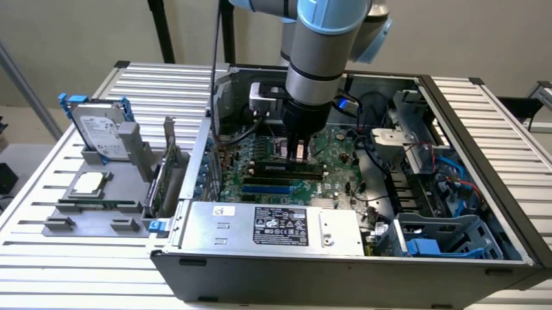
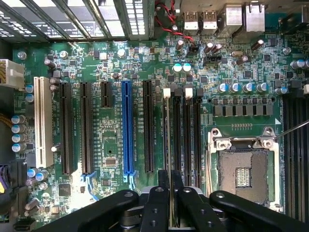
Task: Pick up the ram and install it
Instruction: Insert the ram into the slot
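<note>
End effector (image 2: 170,203) pinching ram (image 2: 167,140), lower edge hidden, over motherboard (image 2: 111,159)

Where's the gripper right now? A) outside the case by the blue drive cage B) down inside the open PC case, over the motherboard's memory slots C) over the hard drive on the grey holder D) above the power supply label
B: in the exterior view the gripper reaches down into the open PC case, and the wrist view shows it poised over the motherboard by the memory slots, with a thin edge-on board, apparently the ram, between its fingers.
</note>
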Motion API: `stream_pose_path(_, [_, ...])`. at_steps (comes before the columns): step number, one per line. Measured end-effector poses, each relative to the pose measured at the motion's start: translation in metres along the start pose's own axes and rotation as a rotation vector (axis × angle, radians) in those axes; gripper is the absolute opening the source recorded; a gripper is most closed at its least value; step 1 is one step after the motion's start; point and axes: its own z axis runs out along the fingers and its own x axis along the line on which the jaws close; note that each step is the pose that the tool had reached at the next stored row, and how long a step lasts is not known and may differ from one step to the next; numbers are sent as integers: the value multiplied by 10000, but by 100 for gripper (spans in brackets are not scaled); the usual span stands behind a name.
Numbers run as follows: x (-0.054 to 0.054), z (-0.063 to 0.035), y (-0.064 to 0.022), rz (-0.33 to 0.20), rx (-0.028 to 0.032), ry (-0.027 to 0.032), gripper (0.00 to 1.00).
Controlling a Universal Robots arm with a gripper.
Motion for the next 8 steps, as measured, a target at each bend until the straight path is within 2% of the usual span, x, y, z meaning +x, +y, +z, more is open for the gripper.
stream_pose_path(8, [1,7,0,-1,0,1,14])
